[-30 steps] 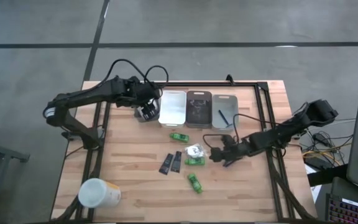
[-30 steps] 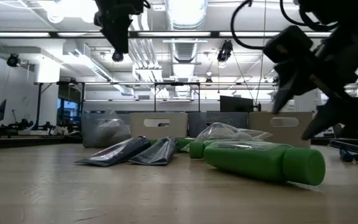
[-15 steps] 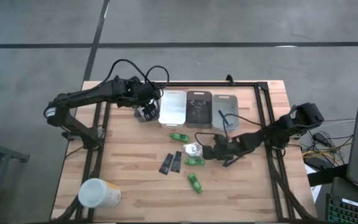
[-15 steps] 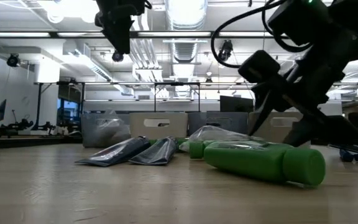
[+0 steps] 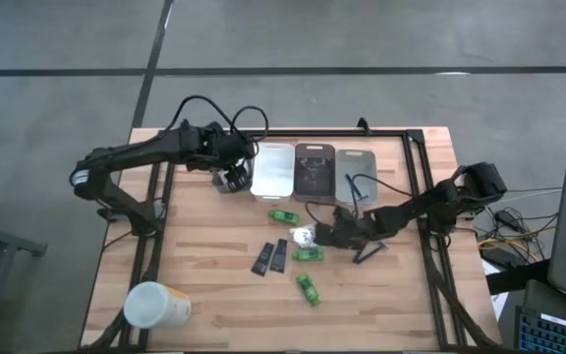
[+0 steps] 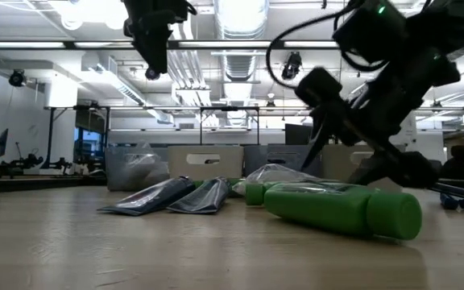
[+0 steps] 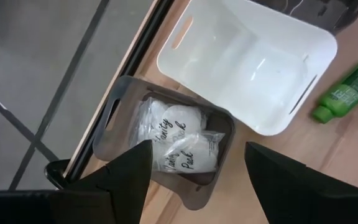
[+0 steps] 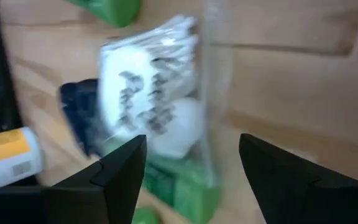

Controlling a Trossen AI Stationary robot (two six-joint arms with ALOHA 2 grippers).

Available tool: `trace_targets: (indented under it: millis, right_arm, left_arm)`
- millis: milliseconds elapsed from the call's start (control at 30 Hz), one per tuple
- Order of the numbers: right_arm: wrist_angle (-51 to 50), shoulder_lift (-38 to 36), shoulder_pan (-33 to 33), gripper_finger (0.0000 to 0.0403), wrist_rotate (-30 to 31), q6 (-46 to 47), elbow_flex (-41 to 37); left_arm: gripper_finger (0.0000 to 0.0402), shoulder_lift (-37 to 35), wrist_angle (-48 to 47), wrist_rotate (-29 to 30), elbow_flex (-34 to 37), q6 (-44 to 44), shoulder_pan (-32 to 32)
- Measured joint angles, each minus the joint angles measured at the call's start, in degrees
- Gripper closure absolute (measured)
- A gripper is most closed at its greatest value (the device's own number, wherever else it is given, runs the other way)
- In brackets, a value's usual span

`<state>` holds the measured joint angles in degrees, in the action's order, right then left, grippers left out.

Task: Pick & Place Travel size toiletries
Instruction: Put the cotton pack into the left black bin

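White packet (image 8: 154, 93) lies on the tabletop (image 5: 214, 295) just before the right gripper's (image 5: 324, 234) open fingers; left gripper's (image 5: 230, 179) fingers open over far-left bin (image 7: 166, 149).

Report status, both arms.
Left gripper open over grey bin, two packets inside. Right gripper open, closing on white packet. Green bottle beside it.

packets (image 7: 180, 142) in leftmost bin (image 7: 113, 107), sachets (image 5: 271, 258) seemingly left of bottles (image 5: 308, 256)
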<state>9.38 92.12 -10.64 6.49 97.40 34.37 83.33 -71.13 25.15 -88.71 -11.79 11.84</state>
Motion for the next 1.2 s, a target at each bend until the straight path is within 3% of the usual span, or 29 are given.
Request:
trace_targets:
  millis: [133,300,633,733,900,1033,1200]
  right_arm:
    - [4.06,2.59,1.15,0.0152,-1.98,-0.86,0.11]
    - [7.55,3.73,1.99,0.0189,-2.28,-3.83,0.09]
    - [7.4,3.1,3.37,0.0336,-1.56,-12.71,-0.04]
    - [7.07,1.86,3.37,0.0382,-1.65,-20.94,-0.04]
    - [3.04,-1.99,3.89,0.0392,-1.8,-35.04,-0.04]
    - [-2.58,-6.48,4.48,0.0394,-1.8,-44.24,0.41]
    - [-18.69,-14.64,4.34,0.0394,-1.82,-56.39,3.75]
  left_arm:
    - [0.0142,0.0,-0.02,-0.04,1.16,0.05,0.0]
    - [0.0142,0.0,0.06,-0.04,1.54,0.05,0.04]
    - [0.0142,0.0,2.01,-1.22,1.78,-0.37,0.04]
    - [0.0142,0.0,5.57,-7.54,1.78,-1.72,0.04]
    - [0.0142,0.18,15.53,-24.73,2.0,-6.19,0.1]
    - [0.0142,0.22,21.17,-28.27,2.23,-10.33,0.21]
    - [0.0142,0.22,26.59,-34.02,3.9,-15.95,0.46]
